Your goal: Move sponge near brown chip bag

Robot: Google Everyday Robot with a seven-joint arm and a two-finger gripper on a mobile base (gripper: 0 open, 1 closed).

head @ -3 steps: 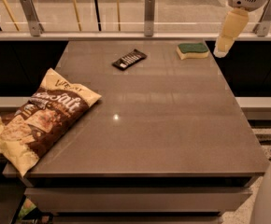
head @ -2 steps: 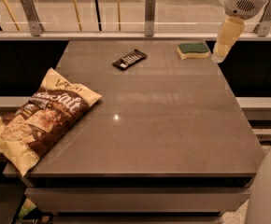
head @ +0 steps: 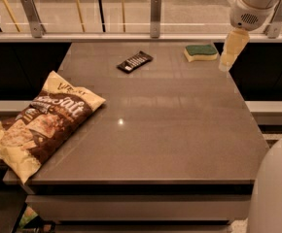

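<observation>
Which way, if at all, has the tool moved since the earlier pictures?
Yes. The tool has come lower and slightly left, closer to the sponge, which lies unmoved near the far right corner of the table.

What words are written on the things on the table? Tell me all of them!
"Salt": big white script on the brown chip bag; the lettering before it is too blurred to read.
Small print at the bag's top corner: too blurred to read.
White marks on the dark wrapped bar: too small to read.
The sponge and the claw just right of it: no writing visible.
</observation>
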